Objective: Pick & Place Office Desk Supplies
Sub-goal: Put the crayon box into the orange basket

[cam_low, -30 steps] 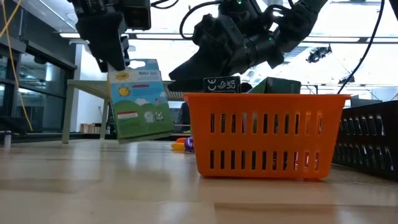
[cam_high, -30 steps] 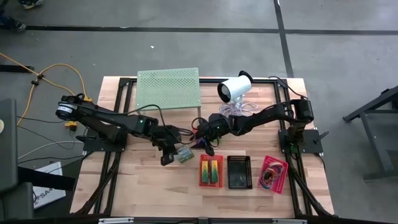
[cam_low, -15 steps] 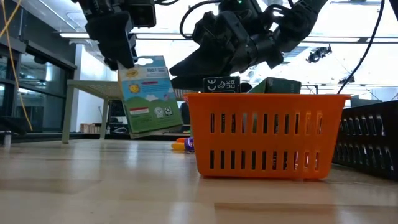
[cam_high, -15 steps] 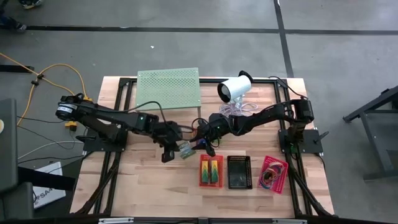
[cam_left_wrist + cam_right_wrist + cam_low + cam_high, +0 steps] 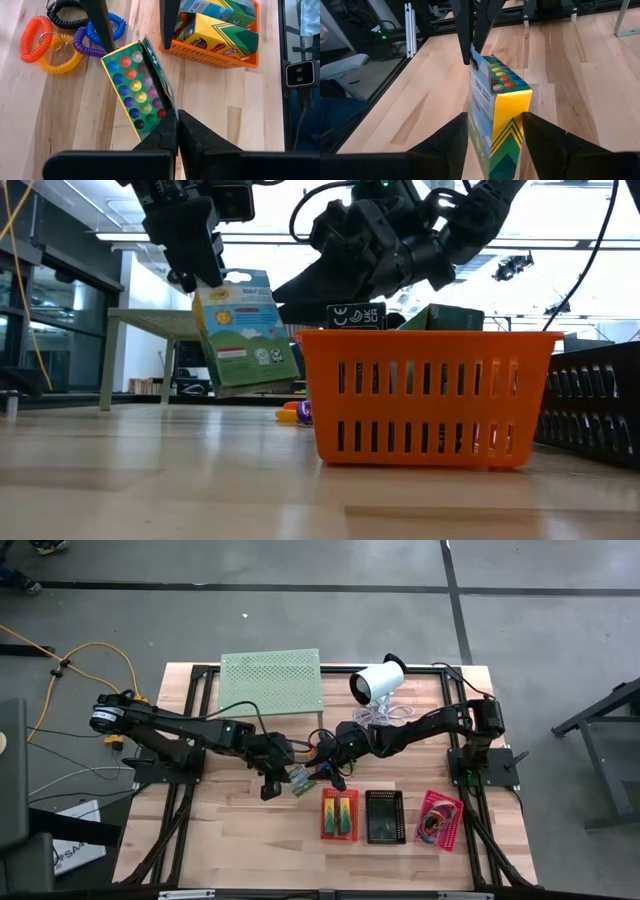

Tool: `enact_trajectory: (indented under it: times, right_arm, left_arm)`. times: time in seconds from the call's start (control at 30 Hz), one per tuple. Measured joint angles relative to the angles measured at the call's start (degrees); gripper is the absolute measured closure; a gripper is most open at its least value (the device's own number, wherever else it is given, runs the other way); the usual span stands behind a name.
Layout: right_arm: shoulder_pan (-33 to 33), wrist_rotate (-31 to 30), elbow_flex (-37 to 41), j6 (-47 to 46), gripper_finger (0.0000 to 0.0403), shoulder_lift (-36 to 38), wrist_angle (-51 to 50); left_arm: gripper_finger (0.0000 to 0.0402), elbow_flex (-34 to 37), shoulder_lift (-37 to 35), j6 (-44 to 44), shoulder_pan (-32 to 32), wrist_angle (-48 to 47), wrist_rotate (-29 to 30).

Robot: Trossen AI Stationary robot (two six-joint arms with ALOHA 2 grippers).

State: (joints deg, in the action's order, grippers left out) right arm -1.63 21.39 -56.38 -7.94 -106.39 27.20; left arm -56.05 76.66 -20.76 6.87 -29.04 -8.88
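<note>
A flat green-and-yellow pack (image 5: 245, 330) printed with coloured dots (image 5: 135, 85) hangs above the table, with my left gripper (image 5: 177, 132) shut on it. In the high view the pack (image 5: 298, 781) is just left of the red basket (image 5: 340, 832). My right gripper (image 5: 495, 145) is open, and its fingers (image 5: 102, 25) stand on either side of the pack's side edge that faces it. The red basket (image 5: 435, 395) holds more green packs (image 5: 220, 37). Coloured coil loops (image 5: 65, 35) lie on the wood beyond the pack. My left gripper pinches the pack's upper edge near one corner (image 5: 167, 112) between its two fingers. The fingers slant down from the table's left. The pack hangs below them, tilted and clear of the table. My right gripper's fingers flank the pack; I cannot tell whether they touch it.
A black basket (image 5: 385, 817) and a pink basket (image 5: 440, 820) with coloured bands stand right of the red one. A pale-green perforated stand (image 5: 270, 680) and a white cylinder device (image 5: 378, 683) sit at the far side. Bare wood lies near the front left (image 5: 240, 840).
My left gripper has carried the pack toward the table's right and slightly up, in between my right gripper's fingers. The pack has tipped, its lower end swinging toward the red basket. It stays clear of the table.
</note>
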Motion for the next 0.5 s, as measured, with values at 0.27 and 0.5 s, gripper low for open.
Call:
enact_trajectory:
  times: [0.27,0.5]
  right_arm:
    - [0.02,-2.01,0.0,0.17,0.0227,0.04,0.04]
    - [0.02,-3.17,0.0,0.2,0.0227,0.04,0.48]
  left_arm:
    - [0.0401,-0.04,0.0,-0.04,0.17,0.01,-0.02]
    - [0.0401,-0.09,0.0,-0.08,1.28,0.04,-0.01]
